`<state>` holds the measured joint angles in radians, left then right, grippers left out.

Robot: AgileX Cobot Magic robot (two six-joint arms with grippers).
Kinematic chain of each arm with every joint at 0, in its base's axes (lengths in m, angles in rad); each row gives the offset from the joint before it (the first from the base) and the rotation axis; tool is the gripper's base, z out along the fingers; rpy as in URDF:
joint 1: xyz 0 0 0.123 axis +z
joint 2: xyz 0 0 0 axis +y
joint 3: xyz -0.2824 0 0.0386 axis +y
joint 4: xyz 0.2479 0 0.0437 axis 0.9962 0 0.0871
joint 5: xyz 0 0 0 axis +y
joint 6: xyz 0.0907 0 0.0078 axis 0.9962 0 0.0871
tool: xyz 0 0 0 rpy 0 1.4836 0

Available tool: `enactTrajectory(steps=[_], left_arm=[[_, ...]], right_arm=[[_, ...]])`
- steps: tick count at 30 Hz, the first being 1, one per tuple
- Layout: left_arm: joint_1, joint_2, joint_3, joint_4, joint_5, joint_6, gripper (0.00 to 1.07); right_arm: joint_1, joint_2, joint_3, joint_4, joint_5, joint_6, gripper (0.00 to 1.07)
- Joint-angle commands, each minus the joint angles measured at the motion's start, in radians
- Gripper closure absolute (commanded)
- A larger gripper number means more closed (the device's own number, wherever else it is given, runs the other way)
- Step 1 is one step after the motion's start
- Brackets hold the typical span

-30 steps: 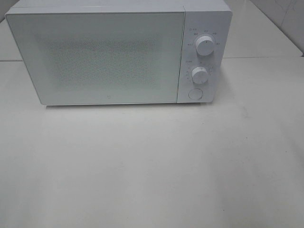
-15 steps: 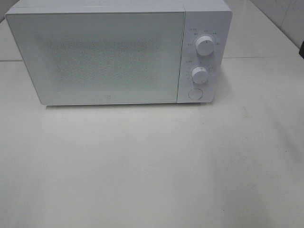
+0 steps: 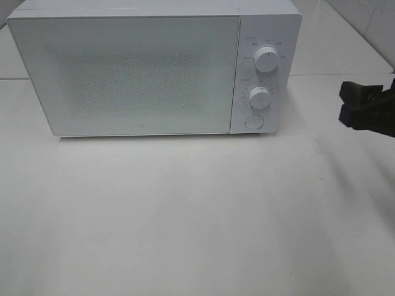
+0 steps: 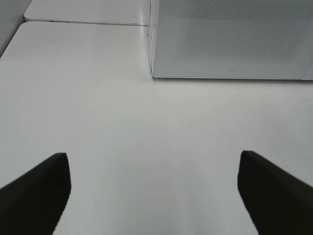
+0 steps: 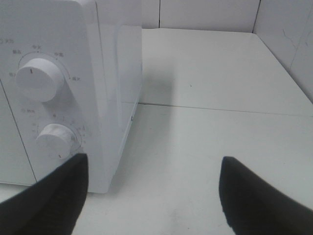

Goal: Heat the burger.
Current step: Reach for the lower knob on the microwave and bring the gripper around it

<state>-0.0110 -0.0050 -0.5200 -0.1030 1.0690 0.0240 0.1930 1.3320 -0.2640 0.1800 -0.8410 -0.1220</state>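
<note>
Right gripper (image 3: 347, 102): jaws wide, empty, microwave (image 3: 123, 74) near its side. Left gripper (image 4: 152, 155): equally wide, microwave door ahead, apparently shut.

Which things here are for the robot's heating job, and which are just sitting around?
For the job: microwave, door shut; upper knob; lower knob; round button; right gripper, open. No burger shows.
Just there: white table; back wall.
</note>
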Motion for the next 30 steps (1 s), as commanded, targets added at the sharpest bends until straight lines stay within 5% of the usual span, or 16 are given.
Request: enactTrajectory(steps=[1,6,14,22,30], left_arm=[[0.004,-0.022,0.002,-0.002,0.001,-0.003,0.22],[0.004,-0.022,0.002,-0.002,0.001,-0.003,0.22],[0.004,-0.022,0.002,-0.002,0.001,-0.003,0.22],[0.004,-0.022,0.002,-0.002,0.001,-0.003,0.22],[0.004,-0.022,0.002,-0.002,0.001,-0.003,0.22]], right_arm=[[0.063,0.035,0.010,0.118,-0.086,-0.094,0.33],[0.261,0.122,0.010,0.399,-0.212,-0.253,0.33],[0.483,0.238,-0.014,0.618,-0.381,-0.289,0.33],[0.590,0.345,-0.102,0.712,-0.396,-0.289,0.33],[0.602,0.414,-0.162,0.709,-0.391,-0.286,0.33]])
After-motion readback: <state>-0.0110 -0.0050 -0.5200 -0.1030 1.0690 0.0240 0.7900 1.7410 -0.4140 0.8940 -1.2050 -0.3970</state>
